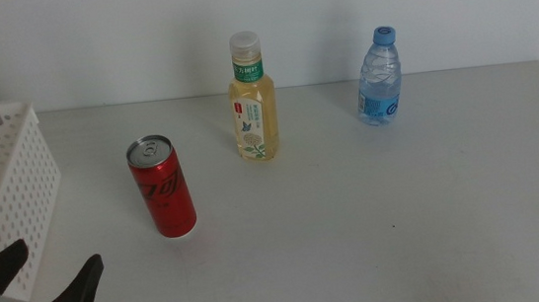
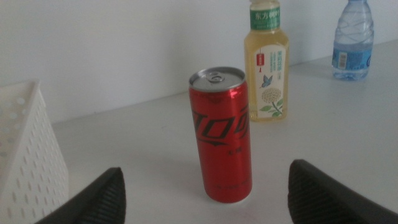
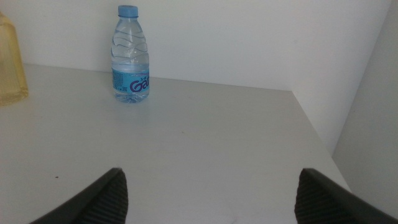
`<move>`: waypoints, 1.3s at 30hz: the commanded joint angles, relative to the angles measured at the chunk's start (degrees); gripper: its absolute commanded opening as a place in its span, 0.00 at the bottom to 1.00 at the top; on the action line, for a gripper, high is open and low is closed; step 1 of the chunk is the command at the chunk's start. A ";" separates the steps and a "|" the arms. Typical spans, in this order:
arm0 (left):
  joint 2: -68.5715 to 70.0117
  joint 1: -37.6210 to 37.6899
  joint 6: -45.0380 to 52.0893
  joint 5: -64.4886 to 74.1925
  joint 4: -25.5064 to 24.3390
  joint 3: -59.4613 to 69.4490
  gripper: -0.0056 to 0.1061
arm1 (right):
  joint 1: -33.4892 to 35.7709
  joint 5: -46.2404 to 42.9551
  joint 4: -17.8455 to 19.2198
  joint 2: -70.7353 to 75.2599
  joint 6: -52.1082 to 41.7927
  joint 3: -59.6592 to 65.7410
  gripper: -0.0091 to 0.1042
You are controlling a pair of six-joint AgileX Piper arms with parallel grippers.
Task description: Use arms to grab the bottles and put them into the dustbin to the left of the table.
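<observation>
Red and upright, the can point(image 1: 163, 200) stands on the grey desk point(image 1: 376, 230), nearest of the three containers to the left gripper point(image 1: 49, 281), which hovers at the near-left corner beside the bin point(image 1: 15, 185). Its fingers point(image 1: 82, 284) are spread wide and hold nothing; in the left wrist view the can point(image 2: 221, 137) sits between them but well ahead, not yet within reach of a squeeze.

Further back stand the tea bottle point(image 1: 253, 98), in the middle, and the water bottle point(image 1: 379, 76), off to the right. All three are upright and well apart from one another. None lies in the bin as far as can be seen, so the task looks to be at its start, with the left arm lining up on the can.

The right gripper point(image 3: 211, 199) does not show in the middle view; its fingers are also apart and empty, facing the water bottle point(image 3: 130, 55) from a distance.

The next move probably calls for the left arm to advance straight until the can is fully between the fingers, then close around its middle. A slim can tips easily, so a finger brushing it on the way in could knock it over.
</observation>
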State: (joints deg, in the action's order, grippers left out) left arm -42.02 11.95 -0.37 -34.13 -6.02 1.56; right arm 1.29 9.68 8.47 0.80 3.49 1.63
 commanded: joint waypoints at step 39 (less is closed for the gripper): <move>-60.64 -0.03 -7.30 -31.25 -5.14 -28.82 0.83 | -0.09 -4.53 0.49 1.18 -0.25 -0.57 0.91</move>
State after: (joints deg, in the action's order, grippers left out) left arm -103.78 11.95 -6.80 -60.55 -11.87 -25.66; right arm 1.29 9.68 8.47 0.80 3.49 1.63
